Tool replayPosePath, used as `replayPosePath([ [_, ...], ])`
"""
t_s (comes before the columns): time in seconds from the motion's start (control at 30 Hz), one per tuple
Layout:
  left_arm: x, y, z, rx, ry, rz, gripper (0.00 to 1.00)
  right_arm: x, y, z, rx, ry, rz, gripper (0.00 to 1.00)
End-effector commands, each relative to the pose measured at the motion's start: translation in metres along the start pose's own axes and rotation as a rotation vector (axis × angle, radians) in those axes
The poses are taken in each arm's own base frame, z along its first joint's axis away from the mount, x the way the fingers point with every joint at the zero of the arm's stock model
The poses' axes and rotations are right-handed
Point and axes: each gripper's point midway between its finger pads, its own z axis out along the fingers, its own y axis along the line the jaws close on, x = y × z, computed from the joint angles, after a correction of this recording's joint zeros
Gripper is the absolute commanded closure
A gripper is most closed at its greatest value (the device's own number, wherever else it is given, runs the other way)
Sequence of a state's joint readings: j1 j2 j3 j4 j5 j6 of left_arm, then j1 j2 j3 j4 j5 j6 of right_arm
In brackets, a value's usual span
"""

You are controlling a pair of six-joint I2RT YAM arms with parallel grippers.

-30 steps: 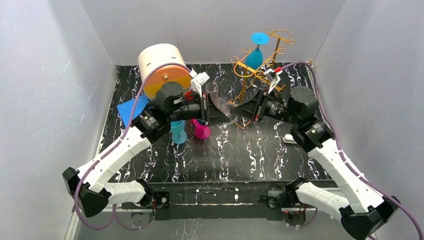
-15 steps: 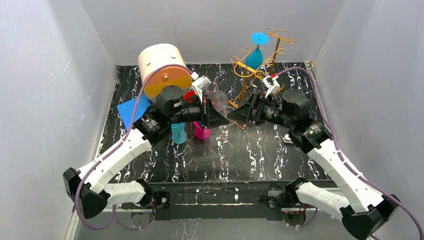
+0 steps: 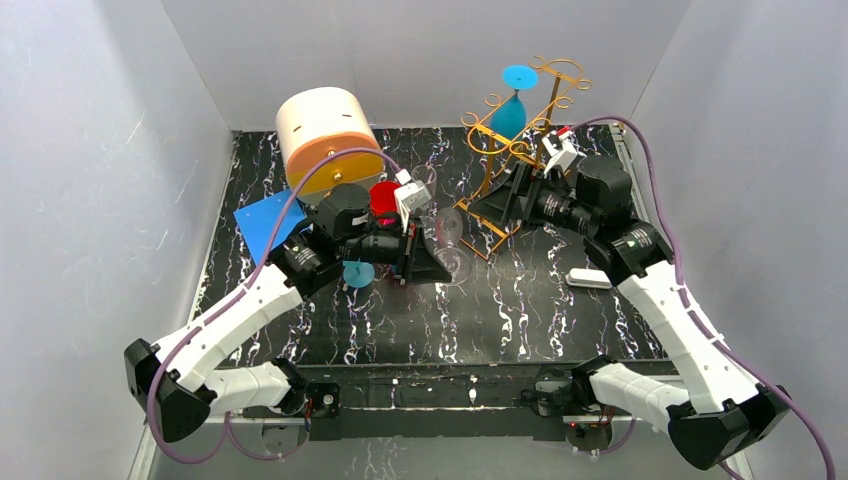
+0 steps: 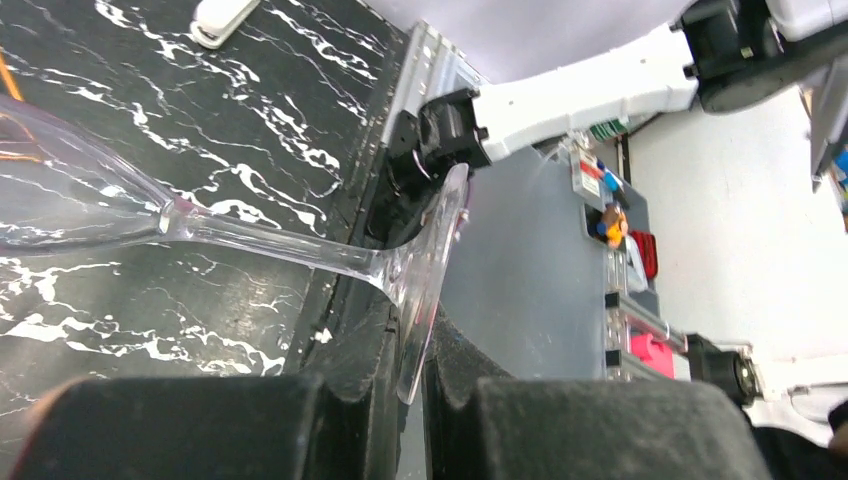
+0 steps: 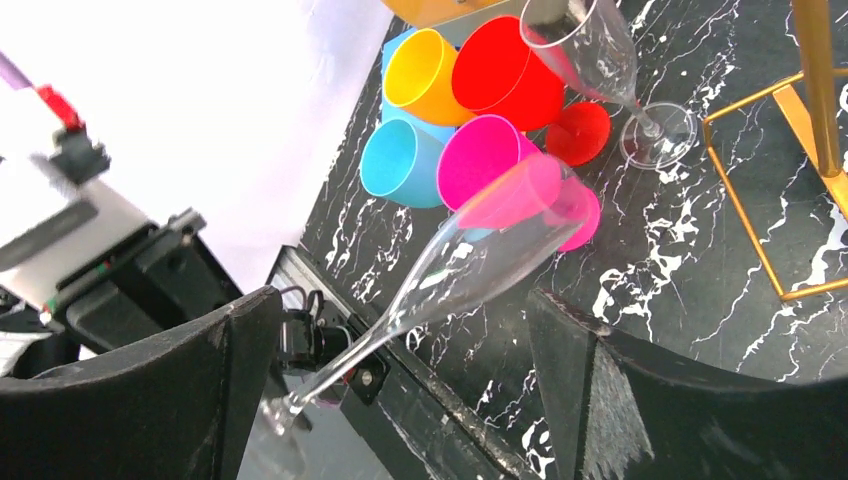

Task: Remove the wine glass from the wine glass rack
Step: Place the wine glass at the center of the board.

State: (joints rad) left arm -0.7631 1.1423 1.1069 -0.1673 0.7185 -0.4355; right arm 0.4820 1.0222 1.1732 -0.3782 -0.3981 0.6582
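Clear wine glass (image 4: 280,245) — tilted, off rack (image 5: 818,80)

Bright, even, diffuse light from above. Walls (image 3: 100,200) read pale grey, and soft shadows fall under the arms on the marbled table (image 3: 520,320). Top view is sharp, with a slight bend at the edges. Left wrist view: left fingers (image 4: 180,430) dark and blurred at the bottom, wine glass (image 4: 280,248) sharp with glints on the stem. Right wrist view: right fingers (image 5: 130,400) black and soft, white wall at top left blown out.
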Motion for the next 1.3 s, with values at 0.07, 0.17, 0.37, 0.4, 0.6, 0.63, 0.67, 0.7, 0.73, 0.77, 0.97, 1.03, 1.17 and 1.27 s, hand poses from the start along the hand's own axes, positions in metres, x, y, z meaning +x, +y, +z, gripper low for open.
replayPosePath([
  [0.07, 0.021, -0.047, -0.024, 0.226, 0.082, 0.132, 1.0, -0.023, -0.01, -0.006, -0.099, -0.046, 0.06, 0.01],
  [0.17, 0.025, -0.056, -0.032, 0.261, 0.086, 0.204, 1.0, -0.025, -0.023, -0.02, -0.205, -0.068, 0.125, 0.01],
  [0.37, 0.03, -0.073, -0.039, 0.374, 0.106, 0.244, 1.0, -0.012, -0.032, -0.03, -0.288, -0.036, 0.137, 0.02],
  [0.4, 0.03, -0.076, -0.041, 0.393, 0.108, 0.251, 1.0, -0.009, -0.032, -0.03, -0.305, -0.023, 0.139, 0.02],
  [0.6, 0.027, -0.087, -0.046, 0.45, 0.081, 0.316, 1.0, 0.021, -0.052, -0.018, -0.372, 0.053, 0.229, 0.06],
  [0.63, 0.026, -0.086, -0.045, 0.451, 0.08, 0.311, 1.0, 0.025, -0.05, -0.02, -0.411, 0.073, 0.256, 0.1],
  [0.67, 0.027, -0.085, -0.044, 0.453, 0.084, 0.302, 1.0, 0.027, -0.047, -0.021, -0.441, 0.087, 0.277, 0.13],
  [0.7, 0.028, -0.084, -0.043, 0.456, 0.091, 0.292, 1.0, 0.028, -0.045, -0.023, -0.465, 0.091, 0.276, 0.15],
  [0.73, 0.03, -0.084, -0.043, 0.457, 0.094, 0.288, 1.0, 0.028, -0.042, -0.024, -0.477, 0.089, 0.265, 0.15],
  [0.77, 0.031, -0.083, -0.043, 0.456, 0.095, 0.288, 1.0, 0.027, -0.041, -0.025, -0.478, 0.084, 0.252, 0.15],
  [0.97, 0.031, -0.083, -0.042, 0.477, 0.096, 0.296, 1.0, 0.028, -0.039, -0.027, -0.478, 0.107, 0.225, 0.15],
  [1.03, 0.03, -0.083, -0.041, 0.479, 0.097, 0.293, 1.0, 0.03, -0.039, -0.027, -0.486, 0.128, 0.238, 0.16],
  [1.17, 0.027, -0.083, -0.039, 0.476, 0.094, 0.29, 1.0, 0.032, -0.031, -0.032, -0.528, 0.182, 0.253, 0.18],
  [1.27, 0.028, -0.083, -0.039, 0.48, 0.088, 0.306, 1.0, 0.028, -0.023, -0.037, -0.549, 0.191, 0.234, 0.2],
])
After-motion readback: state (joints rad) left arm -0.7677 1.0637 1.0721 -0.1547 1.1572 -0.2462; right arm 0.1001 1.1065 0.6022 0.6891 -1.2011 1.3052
